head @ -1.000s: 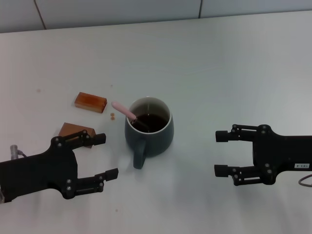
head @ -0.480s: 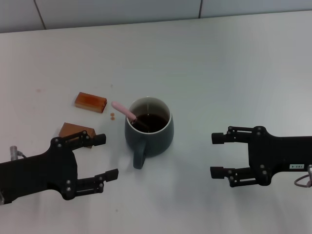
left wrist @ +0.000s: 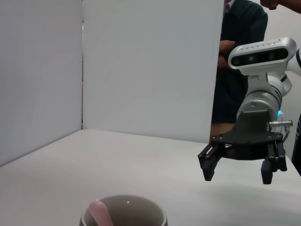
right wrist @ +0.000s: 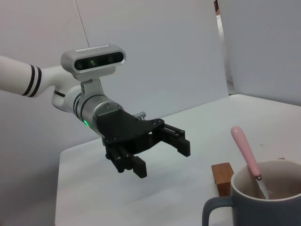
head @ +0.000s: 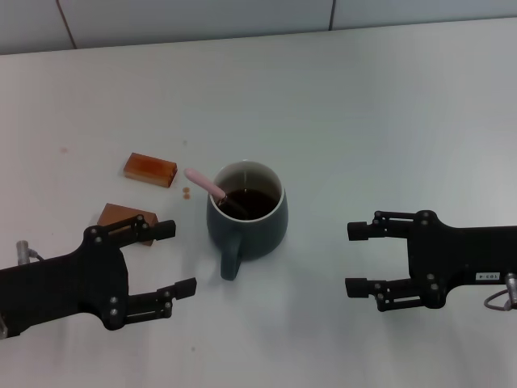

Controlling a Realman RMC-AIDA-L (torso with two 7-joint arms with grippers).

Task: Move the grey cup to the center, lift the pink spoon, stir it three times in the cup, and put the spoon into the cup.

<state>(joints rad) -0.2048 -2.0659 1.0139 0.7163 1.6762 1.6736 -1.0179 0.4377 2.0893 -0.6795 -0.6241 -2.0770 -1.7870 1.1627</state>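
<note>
Left gripper sits low on the near left of the desk, jaws spread wide and holding nothing, tips pointing toward the cup. Just behind it, two brown blocks: one close to the upper finger, another further back. Grey cup stands about mid-desk, handle toward the robot, dark liquid inside. Pink spoon already rests in it, bowl down in the liquid, pink handle leaning out over the far-left rim; the right wrist view shows the same lean. Right gripper is well apart from the cup on the near right, also spread wide and empty, facing the cup. Judgement: the task looks essentially done, spoon in cup, but the right gripper is edging toward the cup while the left stays still. To do it well, ease the right gripper straight in along its own line, toward the cup, without sweeping sideways. The left one must mind the nearer block and stay off the mug handle; a nudge there could tip the leaning spoon or slosh the liquid. Keep the jaws open, keep height steady, no drop toward the desk.
</note>
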